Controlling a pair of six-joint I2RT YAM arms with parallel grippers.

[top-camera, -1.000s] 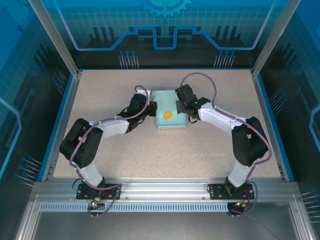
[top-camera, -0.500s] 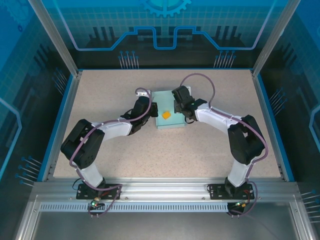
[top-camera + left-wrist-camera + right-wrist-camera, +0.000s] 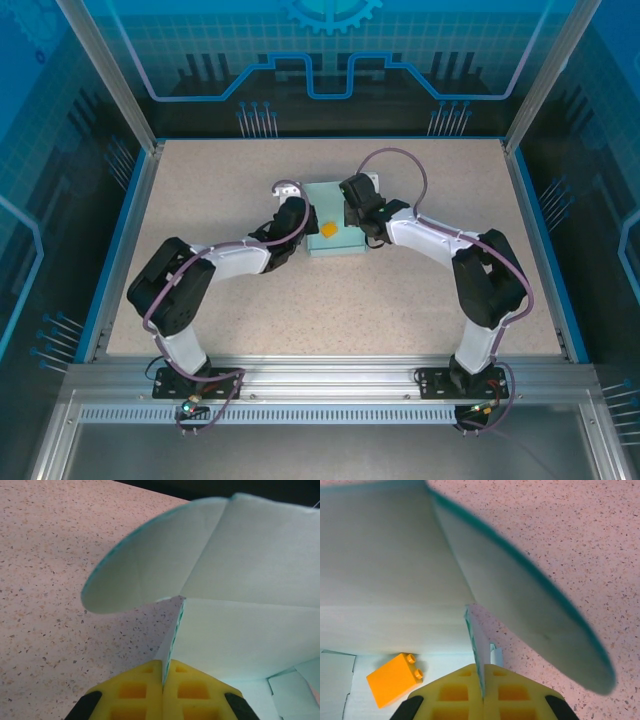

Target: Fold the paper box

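The box (image 3: 345, 243) sits on the bench (image 3: 420, 300), in the middle of its far half, between my two arms. Its top is open. A small orange block (image 3: 328, 229) lies on its floor.

Left side: my left fingers (image 3: 142, 690) are fully closed on the box's left wall. The thin upright card stands edge-on between the two yellow faces, which show no gap other than the card itself. Beyond them the left flap (image 3: 145, 565), rounded in outline, curls outward over the bench.

Right side: my right fingers (image 3: 507, 692) are closed in the same way on the box's right wall, with the card pinched edge-on at the seam between the yellow faces. The right flap (image 3: 530, 625), also rounded, slants out over the bench to the right. In the right wrist view the block lies inside the box to the left of these fingers and does not touch them.
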